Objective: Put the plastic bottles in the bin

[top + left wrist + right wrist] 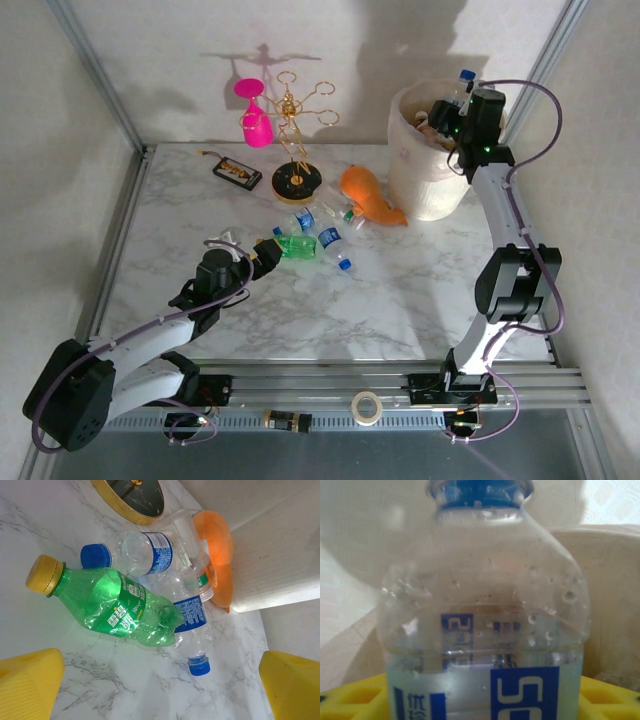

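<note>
Marble table (400, 300), bin (420, 195) at far right. Right gripper (452, 118) over bin rim, clear blue-capped bottle (485, 605) between its fingers, can't tell if pinched or loose. Left gripper (265, 252) spread wide, nothing in it, just beside green bottle (115, 607) lying mid-table.

A blue-capped clear bottle (458, 92) is seen at the right end effector (450, 122), with the bin (420, 190) directly beneath. A green bottle (297, 246) is seen just ahead of the left end effector (268, 255).
</note>
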Action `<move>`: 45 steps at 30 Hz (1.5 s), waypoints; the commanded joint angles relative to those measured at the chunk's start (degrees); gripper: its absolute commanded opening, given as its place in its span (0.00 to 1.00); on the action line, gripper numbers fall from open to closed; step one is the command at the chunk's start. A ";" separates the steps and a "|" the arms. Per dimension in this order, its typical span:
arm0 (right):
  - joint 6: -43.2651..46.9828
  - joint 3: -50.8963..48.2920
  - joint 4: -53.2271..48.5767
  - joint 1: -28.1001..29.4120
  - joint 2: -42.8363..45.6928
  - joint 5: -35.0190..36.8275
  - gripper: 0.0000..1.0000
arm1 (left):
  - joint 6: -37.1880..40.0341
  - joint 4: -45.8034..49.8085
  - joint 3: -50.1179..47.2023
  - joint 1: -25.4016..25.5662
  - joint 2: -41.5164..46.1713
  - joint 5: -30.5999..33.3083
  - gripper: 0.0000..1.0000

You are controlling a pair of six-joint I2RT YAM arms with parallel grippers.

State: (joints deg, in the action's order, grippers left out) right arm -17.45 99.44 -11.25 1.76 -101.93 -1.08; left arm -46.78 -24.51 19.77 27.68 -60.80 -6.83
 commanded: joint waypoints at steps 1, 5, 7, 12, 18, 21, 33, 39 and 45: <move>-1.16 4.04 0.50 0.16 1.04 -1.24 0.77 | -1.15 0.25 0.70 0.53 0.41 2.24 1.00; -1.43 3.86 1.96 0.13 3.83 -3.01 0.91 | -2.37 -0.30 -0.14 0.71 0.50 3.35 0.99; -1.61 3.13 2.52 0.13 5.71 -3.63 0.97 | -3.20 -1.04 -0.59 0.70 0.38 3.82 1.00; -1.89 -2.17 5.74 1.46 12.27 -4.49 0.99 | -4.96 -2.77 -1.14 0.88 -0.35 4.78 1.00; 0.18 -10.33 8.75 8.26 20.10 -3.27 0.99 | -8.48 -4.31 -1.04 1.47 -1.99 6.62 1.00; 1.02 -16.08 10.81 13.12 24.07 -1.53 0.99 | -11.40 -5.73 -1.91 2.28 -2.95 7.91 1.00; -0.64 -40.90 22.69 29.17 30.51 3.81 0.99 | -21.03 -2.89 3.19 5.66 -12.68 8.81 0.99; -3.35 -43.54 20.56 31.46 26.71 1.16 0.99 | -25.05 3.00 9.32 7.78 -19.27 12.25 1.00; -4.60 -46.92 18.72 32.36 26.35 -0.11 0.99 | -29.87 5.50 13.60 8.18 -24.99 13.62 0.99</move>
State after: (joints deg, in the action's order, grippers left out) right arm -20.64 54.13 7.51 33.56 -75.72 -0.21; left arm -72.60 -22.50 31.33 35.31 -83.94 3.97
